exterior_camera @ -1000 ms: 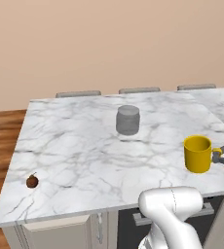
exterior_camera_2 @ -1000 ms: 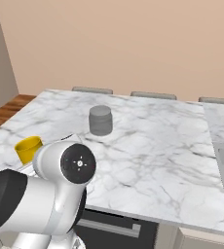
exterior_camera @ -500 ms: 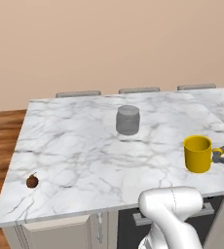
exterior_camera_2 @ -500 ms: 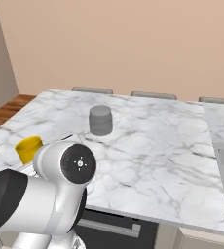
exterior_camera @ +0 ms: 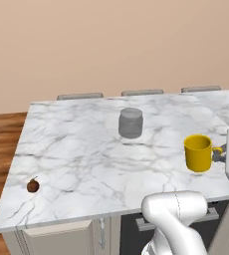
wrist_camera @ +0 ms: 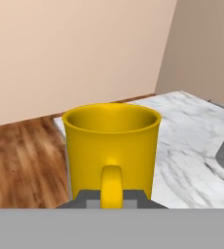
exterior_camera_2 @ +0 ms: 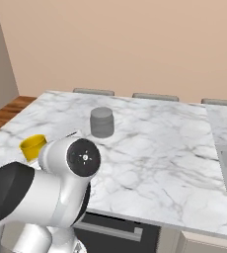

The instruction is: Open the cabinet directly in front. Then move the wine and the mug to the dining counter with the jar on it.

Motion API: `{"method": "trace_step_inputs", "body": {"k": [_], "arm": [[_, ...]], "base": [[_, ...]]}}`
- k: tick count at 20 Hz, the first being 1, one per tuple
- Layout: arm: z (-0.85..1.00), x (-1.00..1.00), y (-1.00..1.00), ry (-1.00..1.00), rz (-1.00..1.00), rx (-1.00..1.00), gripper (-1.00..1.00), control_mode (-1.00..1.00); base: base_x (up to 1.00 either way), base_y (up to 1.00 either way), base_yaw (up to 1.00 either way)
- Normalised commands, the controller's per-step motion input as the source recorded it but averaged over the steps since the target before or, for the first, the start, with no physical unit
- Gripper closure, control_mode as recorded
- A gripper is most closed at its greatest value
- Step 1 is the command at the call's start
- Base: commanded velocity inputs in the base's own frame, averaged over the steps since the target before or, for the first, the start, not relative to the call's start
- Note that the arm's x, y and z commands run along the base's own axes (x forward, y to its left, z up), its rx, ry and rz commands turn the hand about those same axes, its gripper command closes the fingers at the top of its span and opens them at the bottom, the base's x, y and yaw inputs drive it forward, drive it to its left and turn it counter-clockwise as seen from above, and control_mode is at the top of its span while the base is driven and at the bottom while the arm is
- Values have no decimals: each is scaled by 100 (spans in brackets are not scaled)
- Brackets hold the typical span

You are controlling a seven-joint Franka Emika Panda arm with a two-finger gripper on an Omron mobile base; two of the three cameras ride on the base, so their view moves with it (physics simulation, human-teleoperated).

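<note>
The yellow mug (exterior_camera: 199, 153) is held upright just above the marble desk (exterior_camera: 81, 154), its handle clasped by the clenched gripper (wrist_camera: 112, 196). The lidded grey jar (exterior_camera: 130, 122) is seen nearby; its contents cannot be told.

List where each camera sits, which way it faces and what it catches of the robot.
Left base view: behind the arm's left, looking down over the white grey-veined marble island; white arm lower right.
Right base view: behind its right, same island; arm lower left.
Hand view: on the hand, facing the bright yellow cylindrical mug; tool shut on its handle.
All share the mug; both base views the squat grey lidded jar.
</note>
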Motion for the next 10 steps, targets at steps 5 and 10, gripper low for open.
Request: {"method": "trace_step_inputs", "body": {"k": [5, 10], "arm": [[-4, 57, -11, 0, 0, 0, 100, -100], [-5, 41, -27, 0, 0, 3, 100, -100]], "base": [[0, 0, 0], [0, 0, 0]]}}
